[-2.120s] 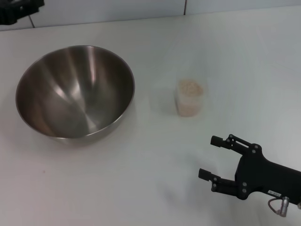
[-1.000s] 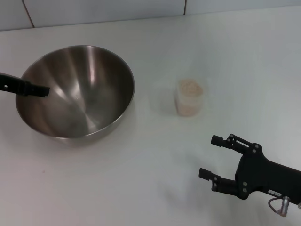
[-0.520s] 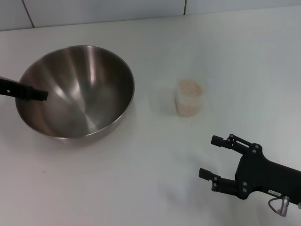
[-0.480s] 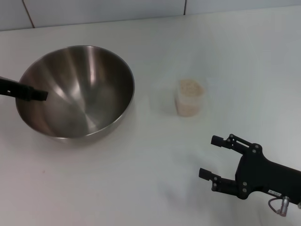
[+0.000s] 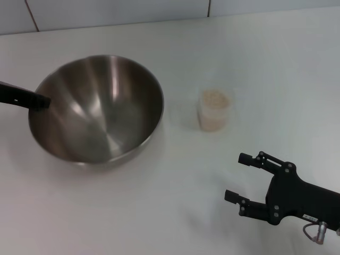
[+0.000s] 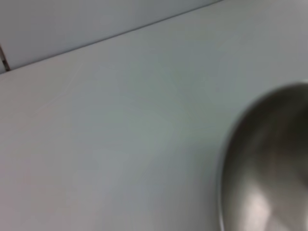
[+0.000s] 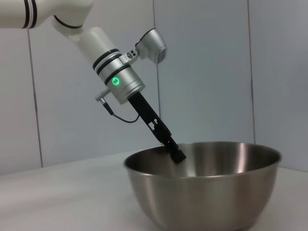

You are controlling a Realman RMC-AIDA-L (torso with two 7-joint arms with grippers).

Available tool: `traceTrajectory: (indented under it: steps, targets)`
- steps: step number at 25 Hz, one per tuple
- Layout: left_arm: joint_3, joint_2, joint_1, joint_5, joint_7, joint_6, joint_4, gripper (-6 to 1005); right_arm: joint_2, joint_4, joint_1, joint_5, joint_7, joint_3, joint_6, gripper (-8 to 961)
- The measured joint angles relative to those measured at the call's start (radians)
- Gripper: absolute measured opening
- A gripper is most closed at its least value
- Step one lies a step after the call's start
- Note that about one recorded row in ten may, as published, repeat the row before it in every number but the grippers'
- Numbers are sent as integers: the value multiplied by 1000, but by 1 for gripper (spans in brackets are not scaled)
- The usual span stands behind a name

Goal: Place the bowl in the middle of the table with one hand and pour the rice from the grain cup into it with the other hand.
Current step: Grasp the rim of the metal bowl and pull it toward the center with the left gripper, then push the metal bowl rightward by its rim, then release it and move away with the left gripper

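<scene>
Bowl [image 5: 95, 109] found shifted toward cup [image 5: 215, 110], nearer table [image 5: 159, 212] middle than half second earlier; gap to cup narrowed, still apart. Left gripper [image 5: 40, 101] seen at bowl's far-from-cup rim, tip reaching inside wall; grip on rim likely, closure cannot be told. Bowl judged being dragged, first step under way. Rice [image 5: 215, 98] kept in upright cup, untouched. Right gripper [image 5: 245, 178] parked near cup on robot's side, fingers spread, nothing held. Pour not yet started.

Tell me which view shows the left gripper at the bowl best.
Right wrist view: the left gripper reaches down over the bowl rim. The head view shows only its finger at the bowl's edge; the left wrist view shows none of it.
</scene>
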Motion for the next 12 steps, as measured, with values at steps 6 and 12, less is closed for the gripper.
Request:
traceTrajectory:
  steps: [6,12]
  targets:
    - [-9,9,-25,-3,1,11,-23,84,0,0,0,-3,0,0,1,815]
    - [-102,24,-107,-7,54,54,-112,47,0,0,0,-5,0,0,2,815]
